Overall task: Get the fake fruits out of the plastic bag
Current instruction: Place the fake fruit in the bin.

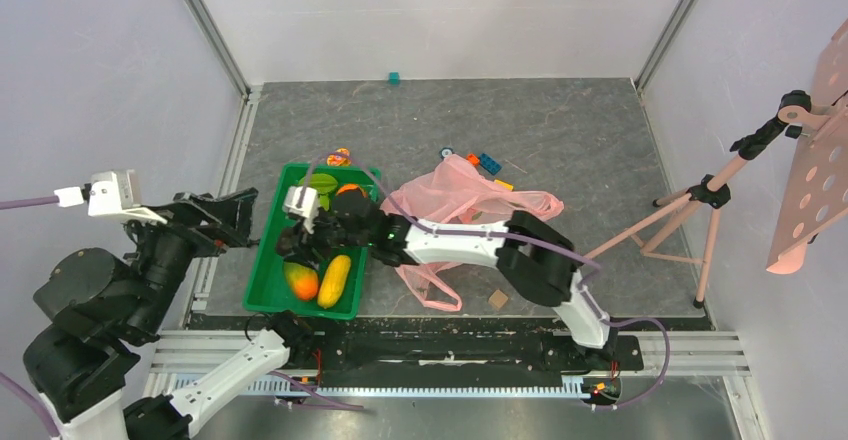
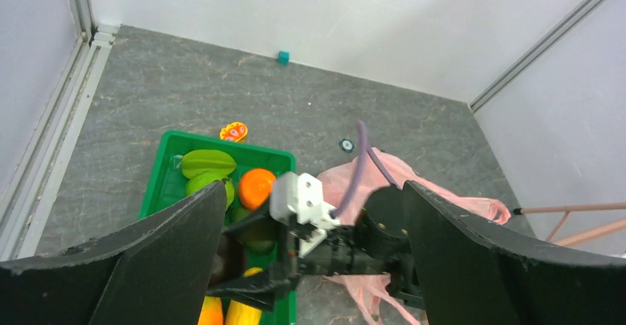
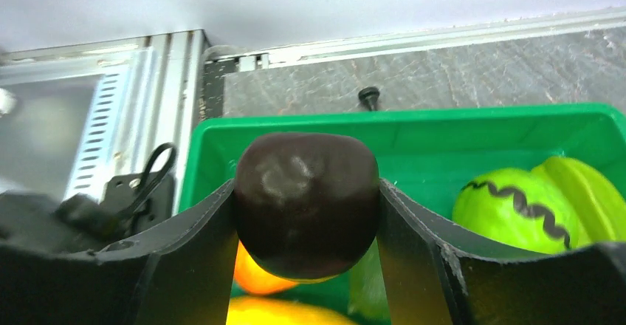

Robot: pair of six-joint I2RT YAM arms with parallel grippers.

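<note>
My right gripper (image 3: 306,218) is shut on a glossy dark brown round fruit (image 3: 306,203) and holds it over the near-left part of the green tray (image 1: 262,290). In the tray, right under it, lie an orange-red mango-like fruit (image 1: 301,281) and a yellow oblong fruit (image 1: 334,280). The pink plastic bag (image 1: 460,195) lies crumpled on the mat to the right of the tray, under the right arm. My left gripper (image 1: 240,218) hangs open left of the tray with nothing between its fingers (image 2: 170,244). What the bag holds is hidden.
The far end of the tray holds a green starfruit (image 1: 320,182), an orange ball (image 1: 349,191) and a light green fruit (image 3: 509,210). Small toys (image 1: 487,162) lie behind the bag. A pink stand on a tripod (image 1: 720,190) is at the right.
</note>
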